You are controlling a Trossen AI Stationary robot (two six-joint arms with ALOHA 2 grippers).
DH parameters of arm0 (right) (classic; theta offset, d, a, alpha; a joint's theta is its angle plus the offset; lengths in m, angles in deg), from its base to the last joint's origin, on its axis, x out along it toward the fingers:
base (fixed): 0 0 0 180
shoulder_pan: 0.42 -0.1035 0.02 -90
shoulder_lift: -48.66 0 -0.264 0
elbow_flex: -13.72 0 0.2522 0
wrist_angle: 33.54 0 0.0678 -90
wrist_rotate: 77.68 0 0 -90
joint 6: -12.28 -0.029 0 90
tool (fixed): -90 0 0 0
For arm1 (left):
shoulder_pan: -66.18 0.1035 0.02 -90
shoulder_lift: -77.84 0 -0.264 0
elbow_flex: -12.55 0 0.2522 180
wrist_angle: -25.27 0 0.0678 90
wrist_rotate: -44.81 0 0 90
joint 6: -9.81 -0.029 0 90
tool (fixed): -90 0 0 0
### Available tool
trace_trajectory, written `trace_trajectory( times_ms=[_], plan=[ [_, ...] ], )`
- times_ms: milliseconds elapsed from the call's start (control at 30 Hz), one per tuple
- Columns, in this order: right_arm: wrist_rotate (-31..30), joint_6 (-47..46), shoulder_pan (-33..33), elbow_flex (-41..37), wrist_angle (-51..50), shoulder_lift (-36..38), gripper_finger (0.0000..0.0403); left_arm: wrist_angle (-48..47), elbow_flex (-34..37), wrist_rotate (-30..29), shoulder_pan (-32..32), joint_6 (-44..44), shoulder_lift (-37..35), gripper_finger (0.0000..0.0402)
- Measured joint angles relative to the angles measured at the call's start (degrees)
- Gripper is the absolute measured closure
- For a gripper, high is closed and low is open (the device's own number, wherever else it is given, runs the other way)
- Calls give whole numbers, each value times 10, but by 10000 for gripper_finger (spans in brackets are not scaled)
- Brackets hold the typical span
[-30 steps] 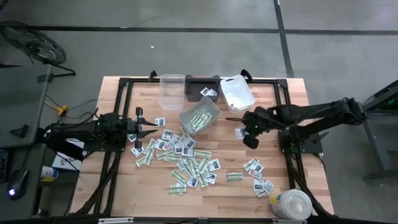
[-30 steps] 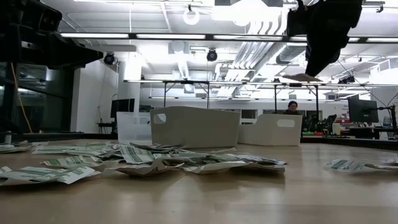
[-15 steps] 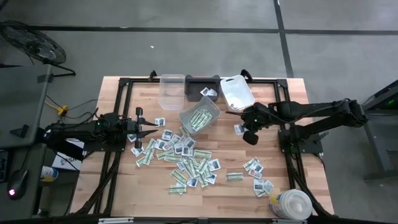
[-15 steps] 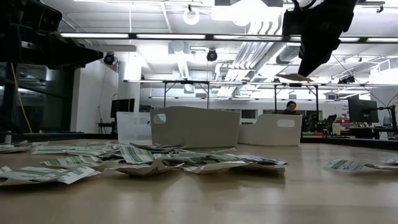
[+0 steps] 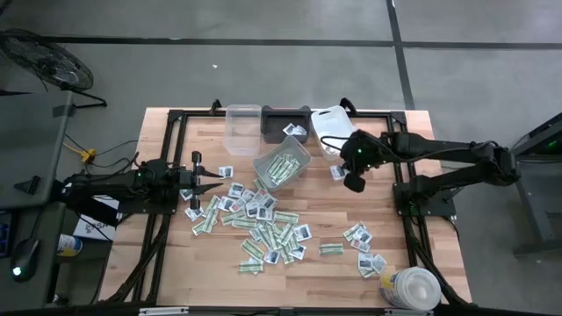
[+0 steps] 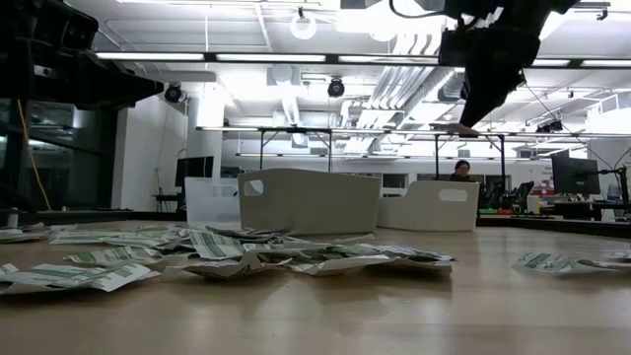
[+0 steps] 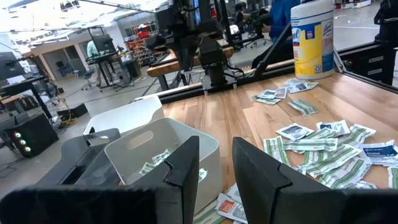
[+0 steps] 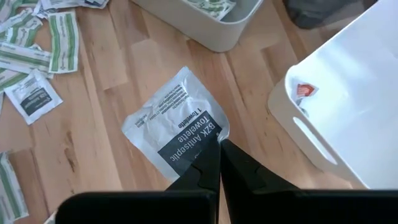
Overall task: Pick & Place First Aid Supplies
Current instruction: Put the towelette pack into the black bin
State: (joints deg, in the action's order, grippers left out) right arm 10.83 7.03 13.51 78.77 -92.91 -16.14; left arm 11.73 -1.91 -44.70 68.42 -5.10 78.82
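Right gripper (image 8: 219,144) jaws clamped on 1 corner of a white towelette packet (image 8: 176,126), held in the air flat and level, long axis running straight out from the fingertips. Beneath it bare wooden worktop (image 8: 118,93); white bin (image 8: 323,124) just beside, grey bin (image 5: 281,164) of green strips near. Left gripper (image 5: 213,183) well above the edge of the scattered packets (image 5: 263,224), jaws apart, holding nothing.

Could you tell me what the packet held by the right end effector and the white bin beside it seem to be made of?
Packet: probably foil-lined paper or plastic film, matte white; it shows creases and a sealed edge. White bin: likely moulded plastic, smooth and slightly glossy, with a cut-out handle.
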Motion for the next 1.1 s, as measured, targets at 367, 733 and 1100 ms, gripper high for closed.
trace_trajectory(
  times_ms=[367,733,1100],
  plan=[
    [-19,-153,19,0,25,-39,403,0,0,0,0,0,0,305],
    [-20,-218,61,75,42,-142,403,0,0,0,0,0,0,305],
    [-22,-38,140,261,64,-323,403,0,0,0,0,0,0,305]
  ],
)
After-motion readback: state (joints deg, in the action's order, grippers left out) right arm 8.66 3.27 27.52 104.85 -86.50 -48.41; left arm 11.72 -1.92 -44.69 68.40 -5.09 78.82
